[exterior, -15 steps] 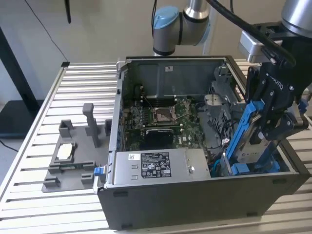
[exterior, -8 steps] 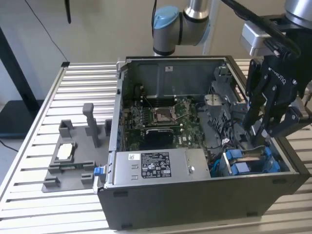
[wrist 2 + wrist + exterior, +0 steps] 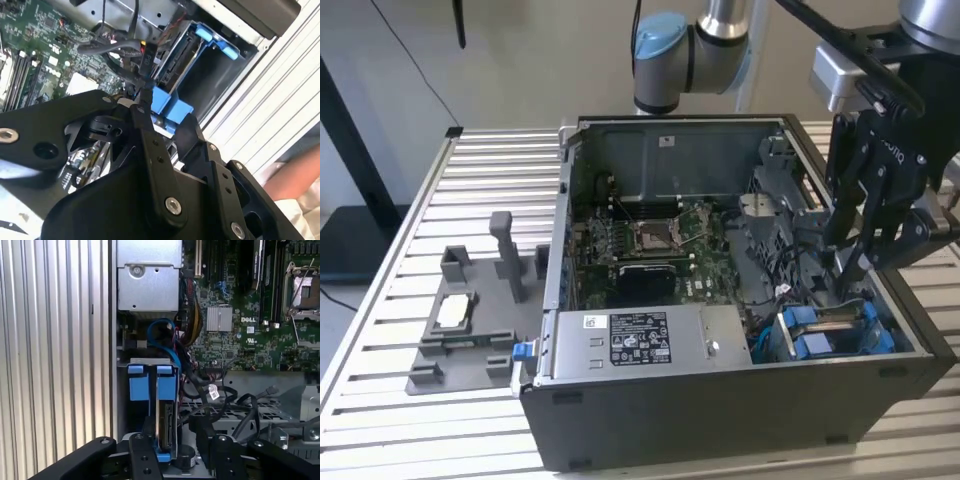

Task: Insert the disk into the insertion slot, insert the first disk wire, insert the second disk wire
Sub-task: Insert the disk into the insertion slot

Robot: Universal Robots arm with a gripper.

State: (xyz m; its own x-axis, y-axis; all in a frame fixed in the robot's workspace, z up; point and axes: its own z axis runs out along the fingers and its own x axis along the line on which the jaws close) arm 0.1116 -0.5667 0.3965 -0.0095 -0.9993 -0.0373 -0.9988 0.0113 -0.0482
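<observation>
- At the exterior view's left, a grey fixture (image 3: 460, 350) lies on the slatted metal table (image 3: 370, 420). A small flat silver chip (image 3: 453, 312) rests in it.
- Just to its right stands the open computer case (image 3: 720, 410). A power supply (image 3: 640, 340) with a white label is set against the case's near wall.
- Behind the power supply is the green motherboard (image 3: 705, 265) with its square processor socket (image 3: 653, 237).
- Further right, in the case's near corner, is the insertion slot (image 3: 820, 345) with its blue guides.
- The disk (image 3: 166, 425) stands on edge inside this bay in its blue carrier, shown in the first wrist view.
- Black cables (image 3: 235, 405) lie loose beside the bay, and a blue cable (image 3: 165, 335) loops above it. Whether any wire is plugged into the disk cannot be told.
- The gripper (image 3: 850, 280) hangs over the bay at the exterior view's right. In both wrist views its fingers (image 3: 147, 432) are spread apart, one on each side of the disk's end, and grip nothing (image 3: 165, 122).
- A person's arm (image 3: 292, 182) shows past the case's edge in the second wrist view.
</observation>
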